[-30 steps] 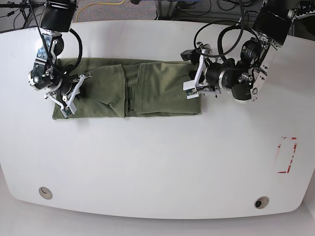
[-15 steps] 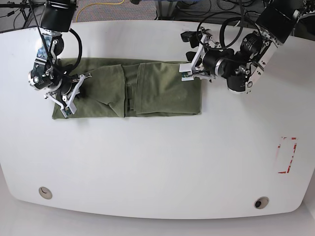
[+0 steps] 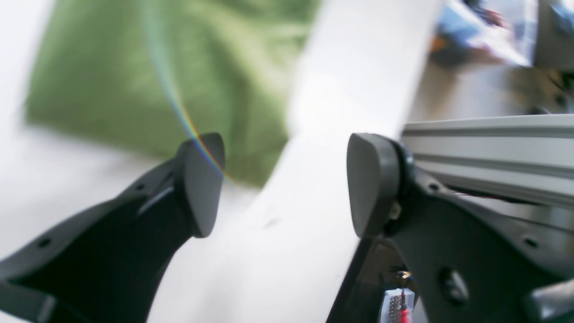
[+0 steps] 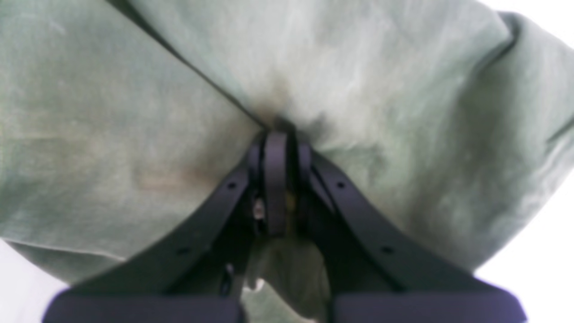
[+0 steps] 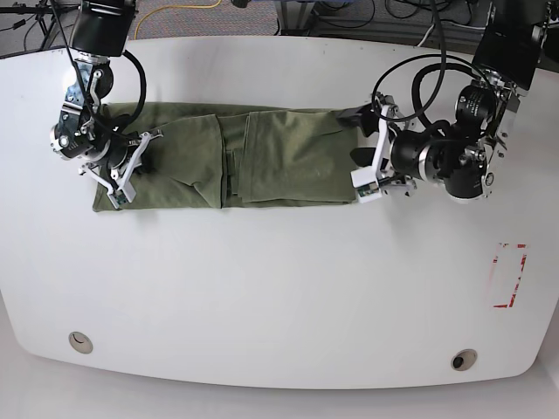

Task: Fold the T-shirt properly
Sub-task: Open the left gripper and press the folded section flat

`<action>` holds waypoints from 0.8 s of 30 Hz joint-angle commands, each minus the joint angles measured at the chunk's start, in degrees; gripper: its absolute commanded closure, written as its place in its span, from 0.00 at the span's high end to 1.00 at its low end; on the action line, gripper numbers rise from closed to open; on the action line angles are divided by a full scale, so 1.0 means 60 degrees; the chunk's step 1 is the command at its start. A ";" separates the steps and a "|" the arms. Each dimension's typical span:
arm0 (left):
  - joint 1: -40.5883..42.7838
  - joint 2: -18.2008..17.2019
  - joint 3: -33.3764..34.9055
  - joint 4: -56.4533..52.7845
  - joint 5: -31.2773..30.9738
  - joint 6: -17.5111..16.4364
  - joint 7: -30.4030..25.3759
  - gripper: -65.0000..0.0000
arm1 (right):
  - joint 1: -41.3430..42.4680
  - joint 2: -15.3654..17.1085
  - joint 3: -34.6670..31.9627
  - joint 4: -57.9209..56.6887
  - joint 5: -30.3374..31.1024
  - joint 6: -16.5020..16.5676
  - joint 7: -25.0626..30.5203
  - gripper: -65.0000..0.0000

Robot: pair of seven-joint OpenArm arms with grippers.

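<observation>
Lying folded into a wrinkled olive band, the T-shirt is pinched by the right claw; left claw gapes.

the t-shirt lies on the table toward 12 o'clock, the right gripper on its 9 o'clock end, the left gripper just off its 3 o'clock edge.

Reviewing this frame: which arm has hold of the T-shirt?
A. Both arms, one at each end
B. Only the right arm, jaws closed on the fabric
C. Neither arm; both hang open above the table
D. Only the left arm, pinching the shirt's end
B. The right gripper is closed with the T-shirt bunched at its tips, while the left gripper stands wide open beside the shirt's end with the shirt's corner and the table showing between its pads.
</observation>
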 commanded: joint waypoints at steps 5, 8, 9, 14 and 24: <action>-0.0098 0.0130 -0.0247 -0.0346 0.1078 0.0558 -0.0144 0.60 | 0.0108 0.0131 0.0045 0.0168 0.0019 -0.0053 0.0036 0.05; -0.0084 0.0409 -0.0247 -0.0624 0.1459 0.0558 -0.0144 0.60 | 0.0108 0.0131 0.0045 0.0168 0.0033 -0.0053 0.0036 0.05; -0.0069 0.0453 -0.0247 -0.0683 0.1547 0.0558 -0.0144 0.60 | 0.0108 0.0131 0.0045 0.0168 0.0019 -0.0053 0.0036 0.05; 0.0078 0.0526 -0.0115 -0.1049 0.1942 0.0558 -0.0173 0.60 | 0.0108 0.0131 0.0045 0.0168 0.0019 -0.0053 0.0036 0.05; 0.0107 0.0511 0.1248 -0.1211 0.1928 0.0558 -0.0935 0.60 | 0.0108 0.0131 0.0045 0.0168 0.0033 -0.0053 0.0036 0.05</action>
